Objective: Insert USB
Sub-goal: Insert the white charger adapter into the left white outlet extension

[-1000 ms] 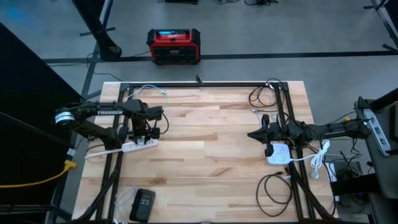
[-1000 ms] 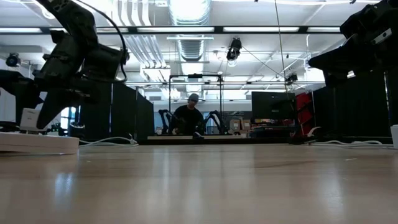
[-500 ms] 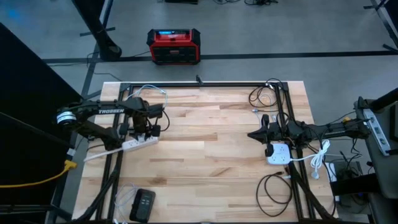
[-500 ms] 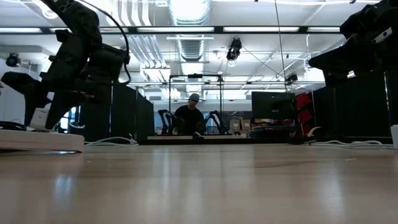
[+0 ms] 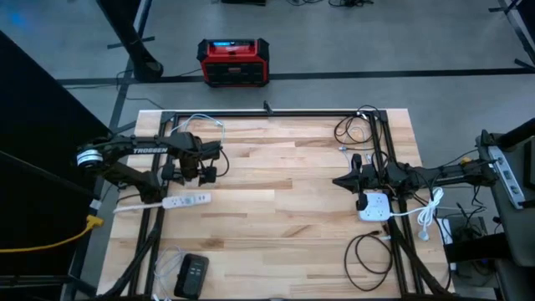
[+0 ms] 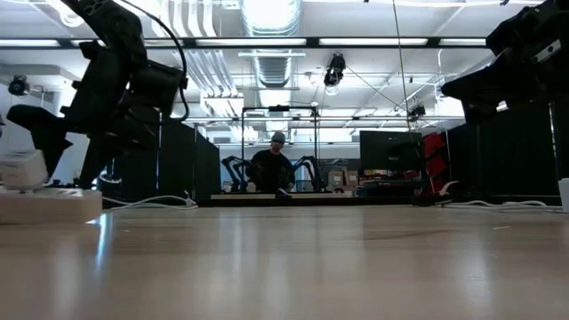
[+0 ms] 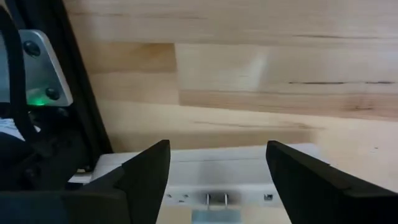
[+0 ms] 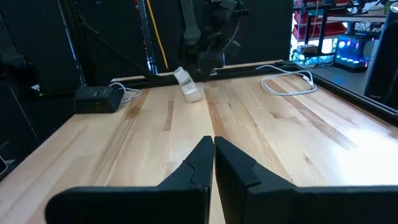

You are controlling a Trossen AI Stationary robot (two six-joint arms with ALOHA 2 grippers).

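Over the table's [image 5: 276,192] left side our left hand [image 5: 194,173] hangs w/ fingers [image 7: 146,171] spread wide, nothing betw. them. White power strip [image 5: 185,200] lies flat on the wood just beside & below that hand, apart from it; its cord runs off twd the left edge. From the left wrist view we look down past both fingers onto the strip [image 7: 217,177] & see a small metal plug piece [image 7: 216,198] sitting in its top face, w/ a pale blue patch just next to it — can't tell what that patch is. Low view shows the strip [image 6: 49,203] at far left w/ a white block [image 6: 22,167] standing on it, the left hand [image 6: 67,142] raised above, not touching.

Our right hand [image 5: 344,180] waits on the table's right side, fingers [image 8: 199,165] pressed together, holding nothing. A white adapter [image 5: 374,206] w/ white cable sits near it, black cables coiled around. Black box [image 5: 191,275] lies nr the front left corner. Red case [image 5: 233,62] is on the floor beyond the table. A person [image 6: 271,167] is seated far back in the room.
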